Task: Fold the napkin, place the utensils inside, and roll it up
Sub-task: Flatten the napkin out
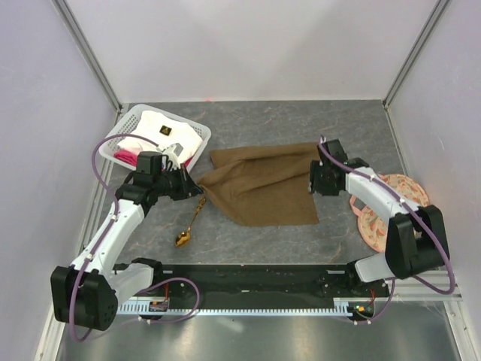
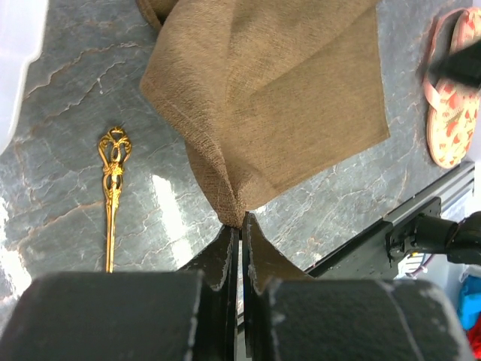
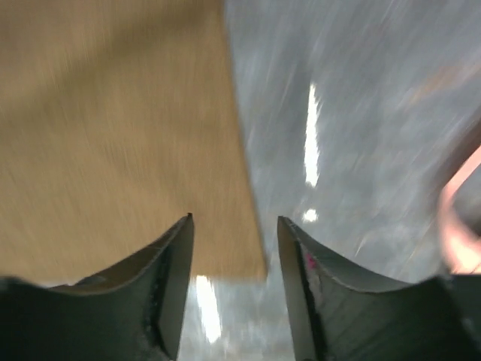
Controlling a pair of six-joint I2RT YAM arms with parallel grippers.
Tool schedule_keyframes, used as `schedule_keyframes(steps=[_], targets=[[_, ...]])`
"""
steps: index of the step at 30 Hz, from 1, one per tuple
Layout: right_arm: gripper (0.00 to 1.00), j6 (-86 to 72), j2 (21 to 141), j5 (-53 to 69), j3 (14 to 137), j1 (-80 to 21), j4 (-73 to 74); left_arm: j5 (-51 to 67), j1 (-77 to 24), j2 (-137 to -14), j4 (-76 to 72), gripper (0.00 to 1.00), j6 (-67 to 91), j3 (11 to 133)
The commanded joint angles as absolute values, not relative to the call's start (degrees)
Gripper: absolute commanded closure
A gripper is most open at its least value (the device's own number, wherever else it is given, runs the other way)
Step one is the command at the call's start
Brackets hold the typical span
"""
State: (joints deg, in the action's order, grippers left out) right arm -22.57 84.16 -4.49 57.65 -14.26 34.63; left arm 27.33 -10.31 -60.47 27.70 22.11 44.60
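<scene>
left gripper [image 2: 240, 224] is clamped tight on one corner of the napkin [image 2: 285, 90], with the cloth pinched into a point right at the tips. right gripper [image 3: 233, 226] has its jaws apart and nothing in them. the napkin's edge just lies flat under the gap, though that view is blurry.

the napkin sits mid-table [image 1: 301, 120] between the two arms, doubled over but skewed and rumpled on the left. the spoon [image 2: 113, 188] is just beside it on bare table, not on the cloth.

my worry: only one corner is held, so any pull from the left would probably drag the whole cloth and twist the fold even more. that corner is also close to the spoon, so a sweep could knock it away.

left arm reaches forward with a bent elbow, wrist turned inward, low in front of the white basket [image 1: 197, 137]. right arm arcs over the floral fabric piece [image 1: 409, 188], gripper at the napkin's right edge.
</scene>
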Motion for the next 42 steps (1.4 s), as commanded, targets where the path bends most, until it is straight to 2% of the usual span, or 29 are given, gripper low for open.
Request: schedule_keyframes(steps=[1,11,24,36,38,42], targets=[[0.48,-28.2,76.3,-5.44,51.69,-18.88,38.22,30.58,-9.93,-61.78,24.96,0.98,18.28,45.53],[0.56,-31.81,73.04,-4.66,40.97,-20.04,37.8,31.11,-9.93,-61.79,24.0,0.98,17.84,44.21],[0.57,-33.22,76.81,-3.16,39.46,-20.13,31.91,31.11,-9.93,-61.96,23.38,0.98,18.1,43.77],[0.61,-34.45,79.18,-5.89,38.5,-21.71,33.05,31.2,-9.93,-62.23,23.2,0.98,18.11,43.95],[0.63,-34.8,79.54,-6.41,38.23,-21.97,32.96,31.29,-9.93,-62.23,23.29,0.98,18.19,43.86],[0.73,-35.07,79.89,-7.91,37.62,-22.06,32.61,31.29,-9.93,-62.23,23.2,0.98,18.19,43.86]])
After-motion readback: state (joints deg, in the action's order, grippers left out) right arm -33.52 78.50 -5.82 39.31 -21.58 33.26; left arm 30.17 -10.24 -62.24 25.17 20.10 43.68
